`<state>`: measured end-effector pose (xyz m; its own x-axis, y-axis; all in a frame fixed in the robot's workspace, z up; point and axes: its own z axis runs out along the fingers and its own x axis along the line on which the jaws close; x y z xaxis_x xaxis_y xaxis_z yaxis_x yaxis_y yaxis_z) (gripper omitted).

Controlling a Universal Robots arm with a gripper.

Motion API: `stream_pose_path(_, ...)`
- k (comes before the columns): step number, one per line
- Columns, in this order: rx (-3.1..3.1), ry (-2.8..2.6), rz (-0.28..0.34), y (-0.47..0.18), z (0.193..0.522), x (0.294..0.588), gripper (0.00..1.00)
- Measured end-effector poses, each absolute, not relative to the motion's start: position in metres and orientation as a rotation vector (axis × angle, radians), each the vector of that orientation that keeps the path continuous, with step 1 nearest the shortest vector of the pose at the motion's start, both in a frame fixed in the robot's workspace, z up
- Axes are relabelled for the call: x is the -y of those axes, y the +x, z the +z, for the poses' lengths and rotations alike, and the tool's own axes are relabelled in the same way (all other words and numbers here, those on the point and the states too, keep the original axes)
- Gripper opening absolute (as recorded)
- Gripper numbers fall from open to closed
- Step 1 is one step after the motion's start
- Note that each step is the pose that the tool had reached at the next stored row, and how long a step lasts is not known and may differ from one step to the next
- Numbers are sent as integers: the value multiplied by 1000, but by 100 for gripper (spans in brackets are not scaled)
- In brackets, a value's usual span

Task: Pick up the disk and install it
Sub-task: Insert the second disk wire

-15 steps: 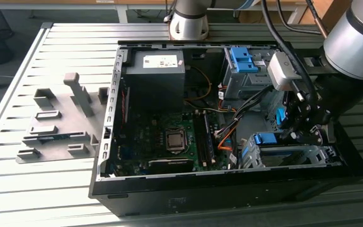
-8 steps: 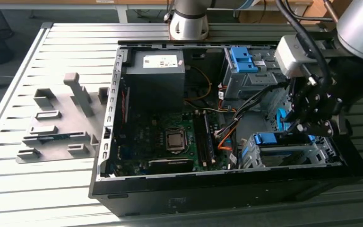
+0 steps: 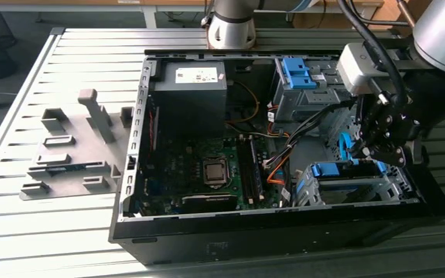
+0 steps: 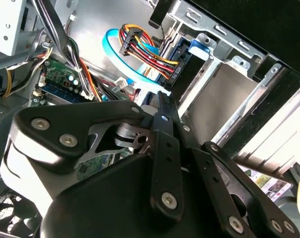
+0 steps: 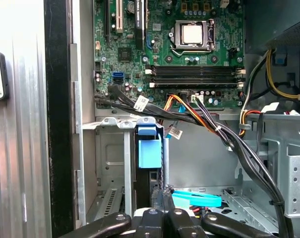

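Observation:
The disk [image 3: 338, 169] sits edge-up in the silver drive cage [image 3: 361, 191] at the case's near corner on the exterior view's right. Its blue carrier rail shows along the top. In the first wrist view the disk's blue tab [image 5: 150, 151] stands in the cage slot with a dark drive edge under it. My gripper [image 3: 373, 153] hangs just above and beside the cage, fingers shut together with nothing between them. In the second wrist view the gripper [image 4: 160, 101] points toward a light-blue flat cable [image 4: 125, 64] and a plug with coloured wires [image 4: 140, 49].
The open black computer case [image 3: 269, 223] lies on a slatted metal table [image 3: 53, 231]. Inside are a motherboard [image 3: 199, 174], a grey power-supply box [image 3: 195, 87], cable bundles [image 3: 284, 145] and a second blue bracket [image 3: 294, 72]. A grey fixture [image 3: 76, 156] lies at the exterior view's left.

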<state>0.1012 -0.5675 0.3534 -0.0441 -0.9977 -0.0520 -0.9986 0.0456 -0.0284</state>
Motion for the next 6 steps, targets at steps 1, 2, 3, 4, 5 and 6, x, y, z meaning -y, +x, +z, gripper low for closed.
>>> stream_pose_path(1,-2229,-2131,24,101,353,568,11)
stream_pose_path(2,-2229,-2131,24,101,353,568,11)
stream_pose_path(3,-2229,-2131,24,101,353,568,11)
stream_pose_path(4,-2229,-2131,24,101,353,568,11)
stream_pose_path(5,-2229,-2131,24,101,353,568,11)
stream_pose_path(6,-2229,-2131,24,101,354,568,11)
